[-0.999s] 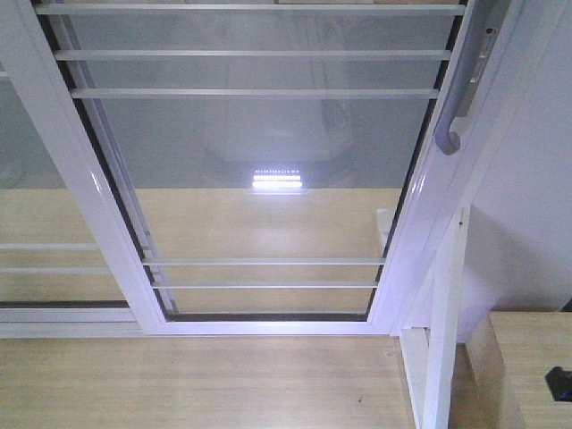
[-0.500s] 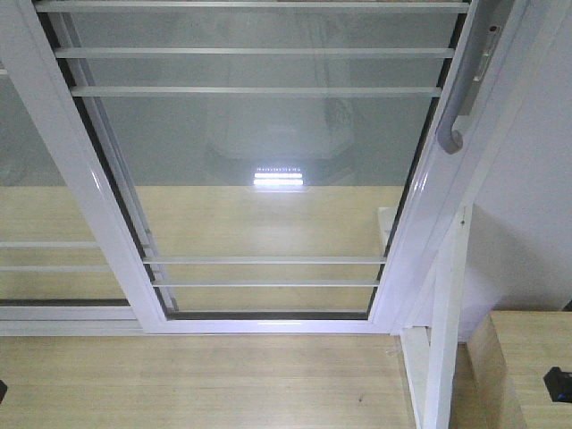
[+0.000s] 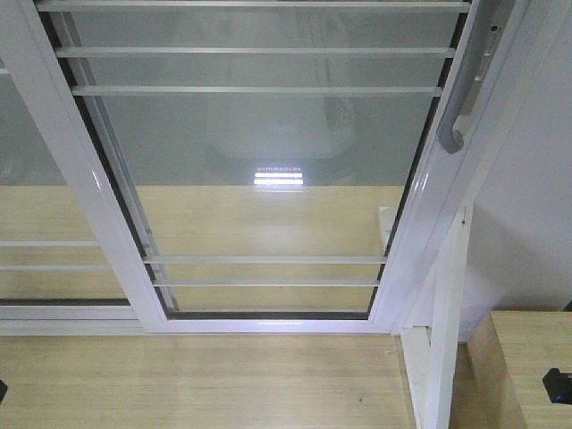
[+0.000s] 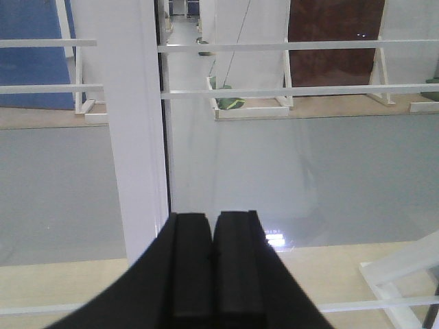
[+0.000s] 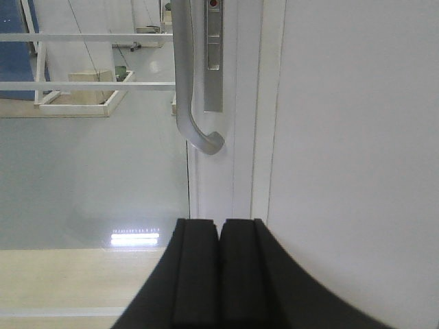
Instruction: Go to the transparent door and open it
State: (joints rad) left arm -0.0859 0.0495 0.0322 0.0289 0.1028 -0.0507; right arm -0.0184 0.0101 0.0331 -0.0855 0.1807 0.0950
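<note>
The transparent door [image 3: 268, 143] fills the front view: clear glass in a white frame, with two thin white bars [image 3: 264, 260] low down. Its curved grey handle [image 3: 459, 105] runs along the right stile. The door stands shut against the right jamb. In the right wrist view the handle [image 5: 186, 96] hangs just above and left of my right gripper [image 5: 219, 223], which is shut and empty, a short way from the frame. My left gripper [image 4: 211, 216] is shut and empty too, facing the door's glass [image 4: 288, 178] next to a white post [image 4: 134, 137].
A handle-less glass panel [image 3: 36, 179] overlaps the door on the left. A slanted white post [image 3: 444, 340] and a light wooden box [image 3: 527, 366] stand at the lower right, below a white wall [image 3: 536, 206]. Wooden floor [image 3: 206, 384] lies in front.
Almost nothing differs. The door's image has shifted by a few pixels, and the dark part at the lower right edge sits slightly lower.
</note>
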